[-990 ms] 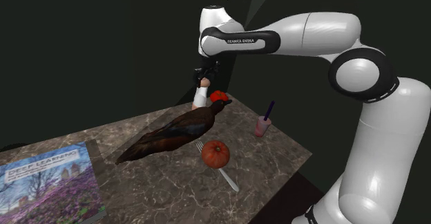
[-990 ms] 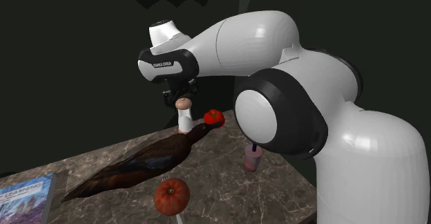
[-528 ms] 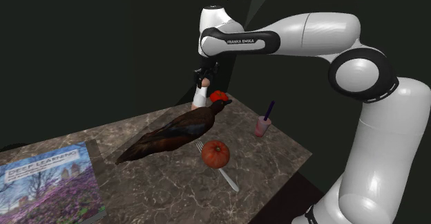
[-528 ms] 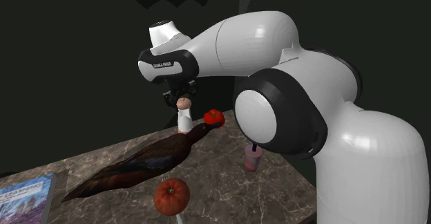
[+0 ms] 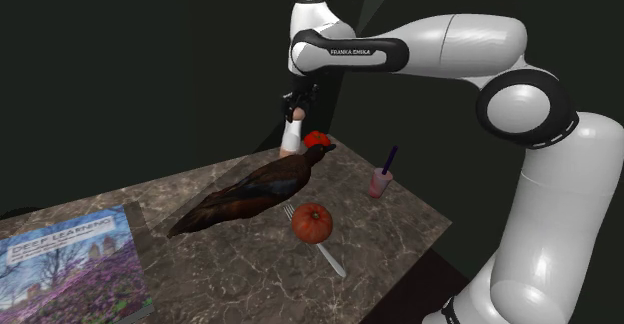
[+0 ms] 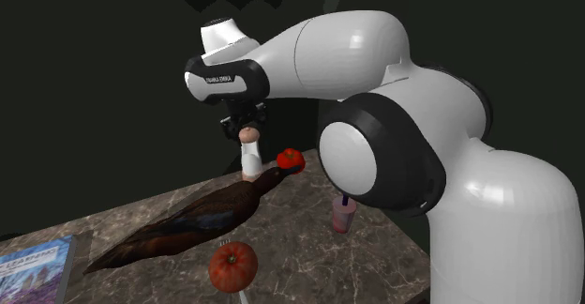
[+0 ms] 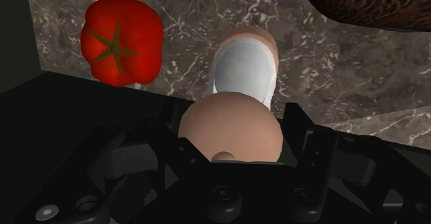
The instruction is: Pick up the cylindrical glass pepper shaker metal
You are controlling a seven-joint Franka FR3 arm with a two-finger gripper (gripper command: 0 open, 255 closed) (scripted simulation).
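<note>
GRIP: gripper (image 6: 246, 133) is clamping the pepper shaker (image 6: 249, 159) at its rounded cap | PLACE: shaker is showing upright at the table (image 6: 305, 255)'s far edge; tomato (image 6: 290, 159) just beside | HANDLING: probably light, stiff, slick, breakable; holding under the cap is looking safest

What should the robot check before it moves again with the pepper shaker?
1. Gripper shut on the pepper shaker, with a finger on each side of its cap: ok.
2. Shaker standing upright under the hand: ok.
3. Small red tomato apart from the shaker: ok.
4. Dark bird not touching the shaker with its head: cannot tell.
5. Shaker's base off the marble table: cannot tell.
</note>
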